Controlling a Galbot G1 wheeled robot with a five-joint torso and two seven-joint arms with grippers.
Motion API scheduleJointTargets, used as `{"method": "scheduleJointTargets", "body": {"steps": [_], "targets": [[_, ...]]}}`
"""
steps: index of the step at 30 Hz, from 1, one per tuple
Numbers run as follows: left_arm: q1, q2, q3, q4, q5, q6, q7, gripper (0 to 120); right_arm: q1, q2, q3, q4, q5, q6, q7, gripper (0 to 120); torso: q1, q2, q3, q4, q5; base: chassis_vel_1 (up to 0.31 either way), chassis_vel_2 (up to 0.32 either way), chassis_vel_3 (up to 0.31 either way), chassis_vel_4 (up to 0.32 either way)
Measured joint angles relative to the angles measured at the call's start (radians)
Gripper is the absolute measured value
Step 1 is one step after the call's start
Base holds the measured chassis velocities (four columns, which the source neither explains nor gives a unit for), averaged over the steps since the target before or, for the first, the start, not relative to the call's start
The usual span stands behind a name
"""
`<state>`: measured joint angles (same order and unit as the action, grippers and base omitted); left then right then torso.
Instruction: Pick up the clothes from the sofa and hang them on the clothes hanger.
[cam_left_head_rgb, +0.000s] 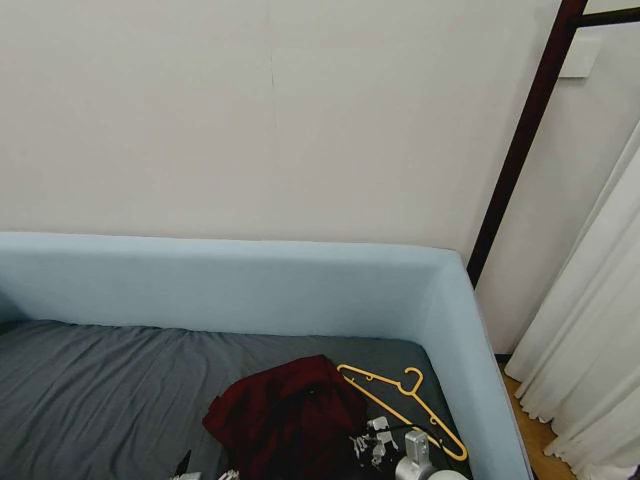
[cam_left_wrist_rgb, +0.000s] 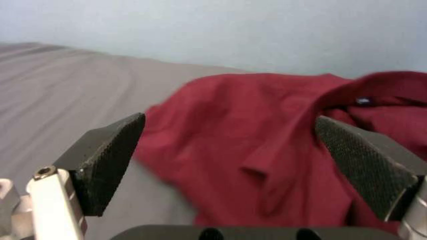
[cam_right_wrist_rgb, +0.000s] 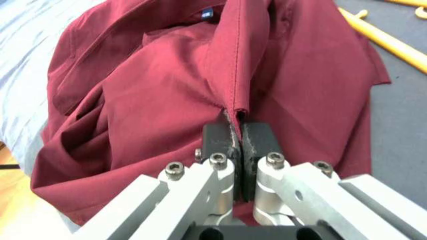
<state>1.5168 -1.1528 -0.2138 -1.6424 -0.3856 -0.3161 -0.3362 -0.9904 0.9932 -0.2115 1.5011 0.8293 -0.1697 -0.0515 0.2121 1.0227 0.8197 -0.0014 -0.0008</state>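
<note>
Right end effector pinches shirt | left end effector spread | sofa; curtain, probably

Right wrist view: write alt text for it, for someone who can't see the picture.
The right gripper is shut on a raised fold of a dark red shirt, which lies crumpled on the grey sofa seat. A yellow hanger lies on the seat beside the shirt, away from the gripper.
</note>
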Motion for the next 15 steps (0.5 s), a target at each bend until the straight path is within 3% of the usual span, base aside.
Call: {"method": "scheduleJointTargets", "body": {"steps": [1,2,5,15], "targets": [[0.000,0.000,0.000,0.000,0.000,0.000,0.000,100,0.000,0.000,0.000,0.000,0.000,0.000,0.000,0,0.000,0.000,0.000,0.0000,0.0000,0.000,0.000,0.000,0.000],[-0.082,0.022,0.064,0.054,-0.006,0.010,0.013,100,-0.003,0.001,0.012,0.004,0.000,-0.002,0.002,0,0.000,0.000,0.000,-0.0001,0.0000,0.000,0.000,0.000,0.000],[-0.167,0.049,0.143,0.138,0.030,0.023,0.023,99,-0.004,0.004,0.032,0.008,0.005,-0.004,0.004,0,0.000,0.000,0.000,0.0000,0.0001,0.000,0.000,0.000,0.000],[-0.241,0.070,0.225,0.234,0.066,0.068,0.004,97,-0.007,0.010,0.052,0.011,0.008,-0.005,0.005,0,0.000,0.000,0.000,0.0003,0.0001,0.000,0.000,0.000,0.000]]}}
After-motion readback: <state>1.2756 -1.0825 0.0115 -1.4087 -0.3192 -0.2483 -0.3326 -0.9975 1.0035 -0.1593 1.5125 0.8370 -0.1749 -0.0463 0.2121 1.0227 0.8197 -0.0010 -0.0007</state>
